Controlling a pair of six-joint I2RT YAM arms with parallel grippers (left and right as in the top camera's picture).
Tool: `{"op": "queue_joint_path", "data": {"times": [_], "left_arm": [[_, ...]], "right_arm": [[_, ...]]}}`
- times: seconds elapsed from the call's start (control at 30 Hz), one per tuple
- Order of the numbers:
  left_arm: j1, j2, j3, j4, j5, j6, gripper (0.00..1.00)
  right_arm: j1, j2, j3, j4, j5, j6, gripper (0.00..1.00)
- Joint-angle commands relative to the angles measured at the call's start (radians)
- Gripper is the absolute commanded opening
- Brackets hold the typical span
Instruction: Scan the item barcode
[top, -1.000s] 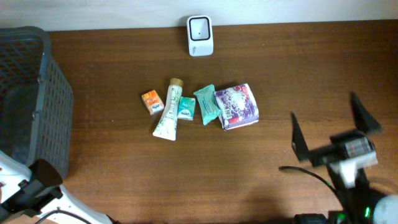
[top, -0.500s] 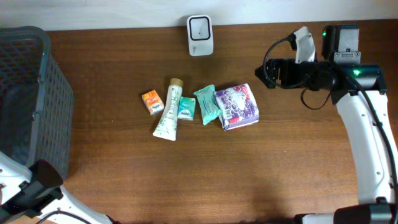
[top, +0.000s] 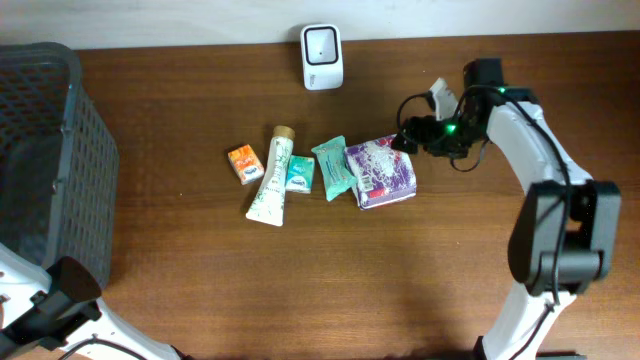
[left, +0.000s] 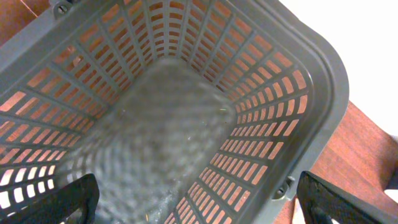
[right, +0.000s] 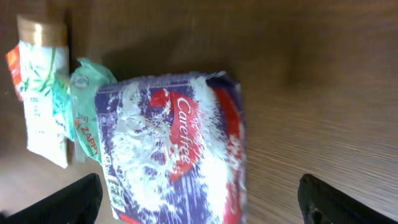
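1. The right gripper (right: 200, 202) has its jaws spread wide with nothing between them; its fingertips show at the two lower corners of the wrist view
2. It hangs over the Carefree pack (right: 174, 146), and from overhead it sits at the pack's upper right corner
3. The purple, white and red Carefree pack lies flat on the wooden table (top: 200, 290), mid-table
4. A green sachet (top: 331, 167) lies against its left side, followed by a small teal packet (top: 299, 173), a white tube (top: 273, 180) with a brown cap, and an orange packet (top: 245, 163)
5. The white barcode scanner (top: 321, 57) stands at the far edge, well apart from the row
6. The left gripper (left: 202, 205) is also wide and empty, over the grey basket (left: 323, 74) at the table's left
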Motion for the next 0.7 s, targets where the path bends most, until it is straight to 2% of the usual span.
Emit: {"op": "queue_joint_path", "data": {"times": [0.0, 0.03, 0.07, 0.1, 0.2, 0.23, 0.27, 0.33, 0.43, 0.5, 0.57, 0.63, 0.67], "left_arm": [[0.002, -0.016, 0.007, 0.0, 0.0, 0.013, 0.99], [0.002, -0.016, 0.007, 0.0, 0.0, 0.013, 0.99], [0.002, -0.016, 0.007, -0.001, 0.0, 0.013, 0.99], [0.002, -0.016, 0.007, 0.0, 0.0, 0.013, 0.99], [0.002, -0.016, 0.007, 0.0, 0.0, 0.013, 0.99], [0.002, -0.016, 0.007, 0.0, 0.0, 0.013, 0.99], [0.002, -0.016, 0.007, 0.0, 0.0, 0.013, 0.99], [0.002, -0.016, 0.007, 0.0, 0.0, 0.013, 0.99], [0.002, -0.016, 0.007, 0.0, 0.0, 0.013, 0.99], [0.002, -0.016, 0.007, 0.0, 0.0, 0.013, 0.99], [0.002, -0.016, 0.007, -0.001, 0.0, 0.013, 0.99], [0.002, -0.016, 0.007, 0.0, 0.0, 0.013, 0.99], [0.002, -0.016, 0.007, 0.0, 0.0, 0.013, 0.99]], "right_arm": [[0.009, 0.084, 0.006, -0.008, -0.082, -0.028, 0.84], [0.009, 0.117, 0.003, -0.011, -0.079, -0.028, 0.84], [0.009, 0.129, 0.002, -0.01, -0.082, -0.029, 0.79], [0.01, 0.132, 0.0, -0.013, -0.083, -0.028, 0.68], [0.024, 0.133, -0.007, -0.027, -0.087, -0.052, 0.53], [0.043, 0.137, -0.009, -0.027, -0.088, -0.076, 0.37], [0.064, 0.14, -0.01, -0.025, -0.087, -0.084, 0.17], [0.077, 0.138, 0.005, -0.027, -0.087, -0.061, 0.04], [0.065, 0.095, 0.141, -0.089, -0.027, -0.024, 0.04], [0.087, 0.086, 0.357, -0.229, 0.324, 0.046, 0.04], [0.101, 0.086, 0.435, -0.285, 0.537, 0.112, 0.04], [0.121, 0.092, 0.452, -0.349, 0.864, 0.237, 0.04], [0.122, 0.095, 0.446, -0.36, 0.91, 0.24, 0.04]]}}
